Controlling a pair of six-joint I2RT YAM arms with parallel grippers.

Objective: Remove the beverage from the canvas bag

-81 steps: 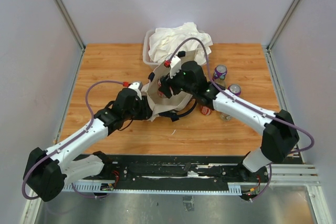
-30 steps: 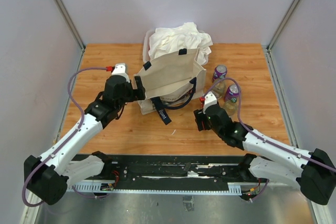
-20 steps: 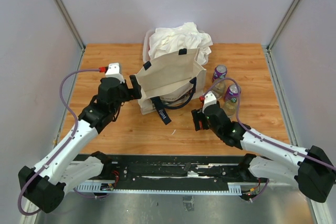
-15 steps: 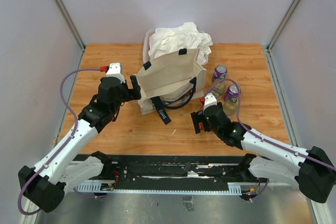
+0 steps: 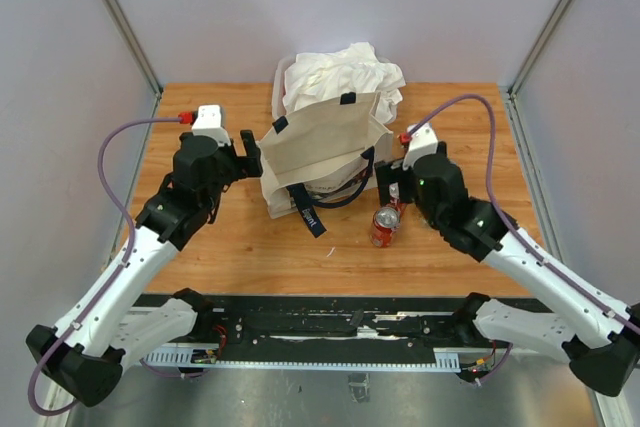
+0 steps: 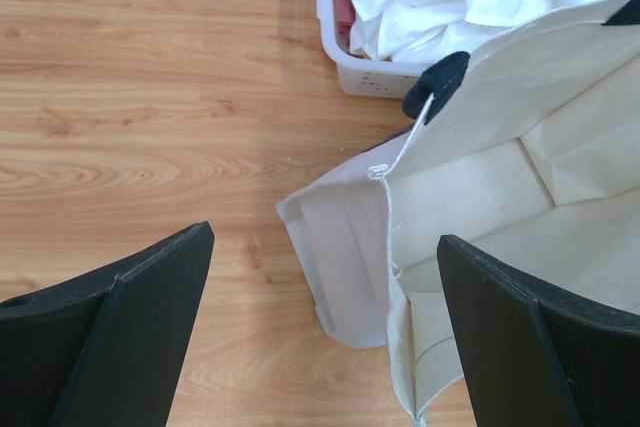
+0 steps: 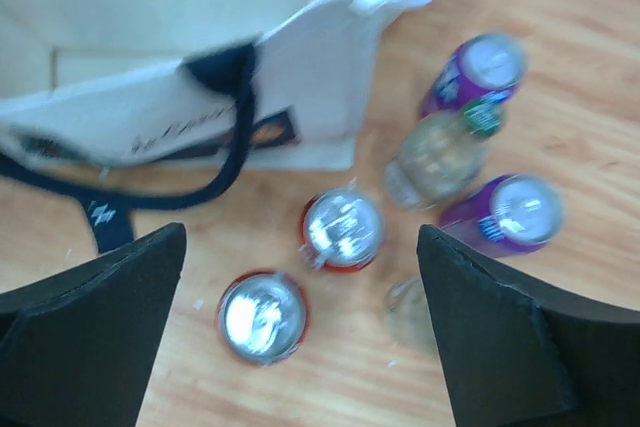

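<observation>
The cream canvas bag with navy handles slumps at the table's middle. A red can, a beverage, stands on the wood in front of the bag's right side. In the right wrist view it stands beside a second red can. My right gripper hovers open above these cans, holding nothing. My left gripper is open at the bag's left edge. The bag's corner shows below, between its fingers. The bag's inside is partly visible.
Two purple cans and a green-capped bottle stand right of the red cans. A clear tub heaped with white cloth sits behind the bag. Grey walls close in the table on three sides.
My right gripper opened, left the red can standing on the wood, and moved up and back toward the bag. My left gripper drew slightly away from the bag's left side.
</observation>
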